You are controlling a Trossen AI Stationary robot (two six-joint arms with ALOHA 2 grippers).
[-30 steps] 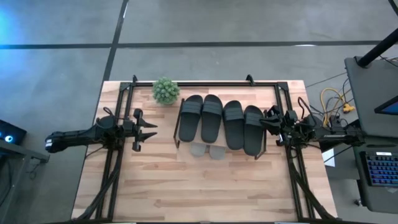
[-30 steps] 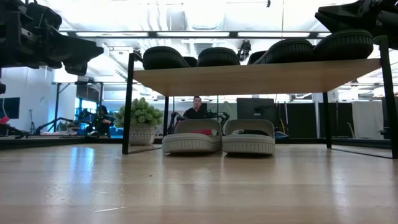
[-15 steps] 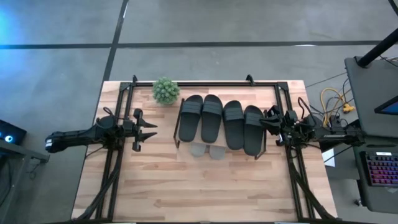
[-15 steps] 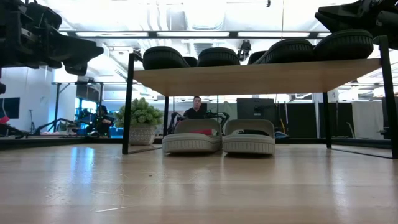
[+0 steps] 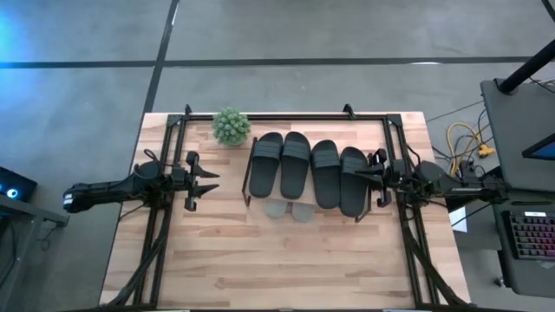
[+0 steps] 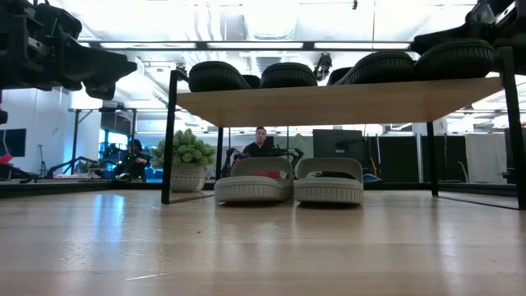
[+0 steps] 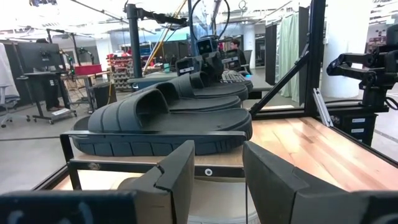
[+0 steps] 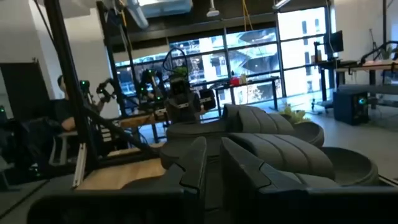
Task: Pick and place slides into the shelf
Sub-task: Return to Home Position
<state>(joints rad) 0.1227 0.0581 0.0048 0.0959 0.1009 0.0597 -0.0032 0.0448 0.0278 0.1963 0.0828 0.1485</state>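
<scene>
**Between the two grippers, six slides are lying on and under the shelf**

Ahead of the left gripper (image 5: 211, 179), the shelf (image 6: 329, 103) is standing in the middle of the table (image 5: 260, 269). Four black slides (image 5: 295, 163) are lying side by side on its top. The left fingers (image 7: 177, 171) are standing moderately apart and gripping nothing. The nearest black slide is lying apart from their tips, its long sole edge facing them.

The right gripper (image 5: 357, 175) is pointing at the shelf from the opposite side. The right fingers (image 8: 194, 162) are standing only narrowly apart, with nothing between them. Their tips are reaching the edge of the outermost black slide; whether they are touching it I cannot tell.

Below the level of both pairs of fingers, two grey slides (image 6: 253, 182) are resting side by side on the table under the shelf. A potted plant (image 5: 231, 126) is standing off to one side of the left fingers, by the shelf's far corner. A person (image 6: 260, 141) is showing in the room behind the table.
</scene>
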